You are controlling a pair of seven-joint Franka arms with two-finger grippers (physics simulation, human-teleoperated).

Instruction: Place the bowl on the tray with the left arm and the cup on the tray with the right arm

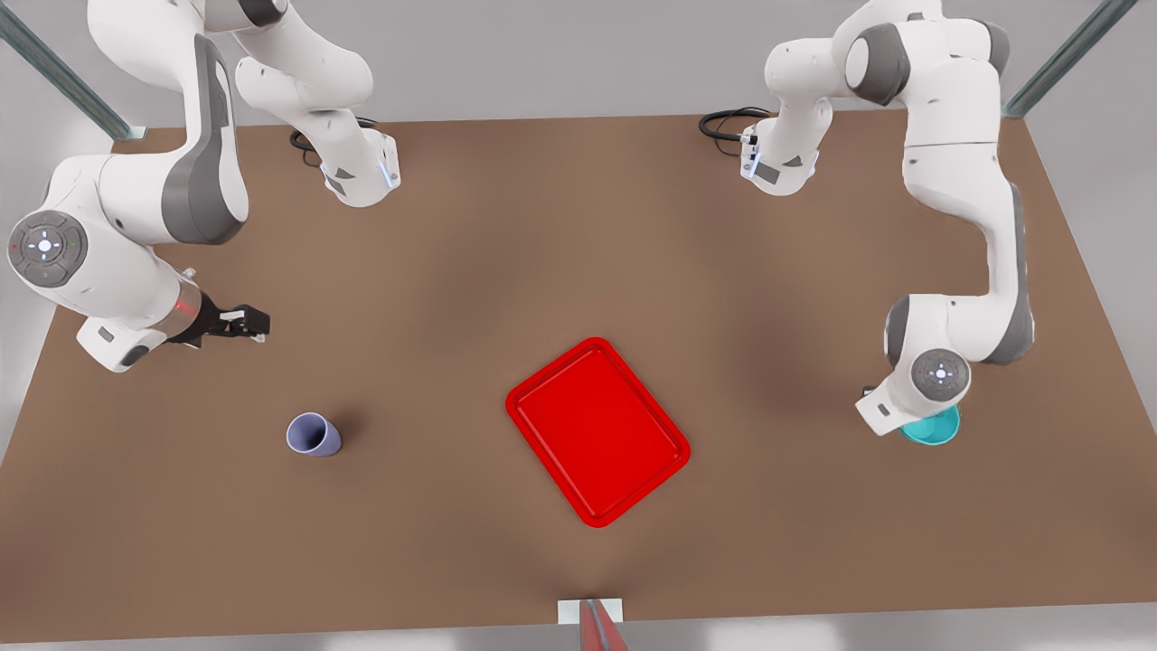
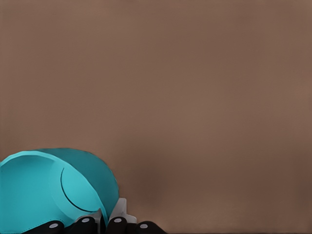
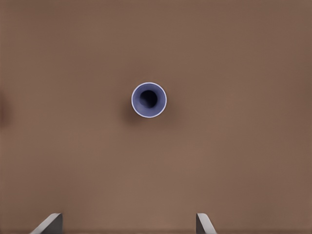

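1. Surface (image 1: 560, 262): flat, matte brown, uniform in tone, no visible grain.
2. Tray (image 1: 597, 431): bright red, smooth, rectangular with rounded corners and a low raised rim. It lies flat on the surface, turned at an angle, and carries nothing. It serves as the landmark below.
3. Cup (image 1: 314, 435): lavender-purple, plain, handleless, slightly tapered. It stands upright on the surface, well apart from the tray toward the front view's left. The right wrist view looks straight down into its round mouth (image 3: 148, 100); the rim is pale, the interior dark.
4. Bowl (image 1: 933, 427): teal, smooth, round, wider and shallower than the cup. It is well apart from the tray toward the front view's right, largely covered by the left arm's wrist. In the left wrist view the bowl (image 2: 53, 187) appears tilted, its wall lying between the fingers.
5. Left end effector (image 2: 108, 222): closed narrowly on the bowl's wall, one finger inside the rim and one outside.
6. Right end effector (image 1: 246, 323): black, on the white arm at the front view's left, farther from the tray than the cup. Its fingers (image 3: 48, 224) are spread wide, holding nothing, with the cup centred beyond them.
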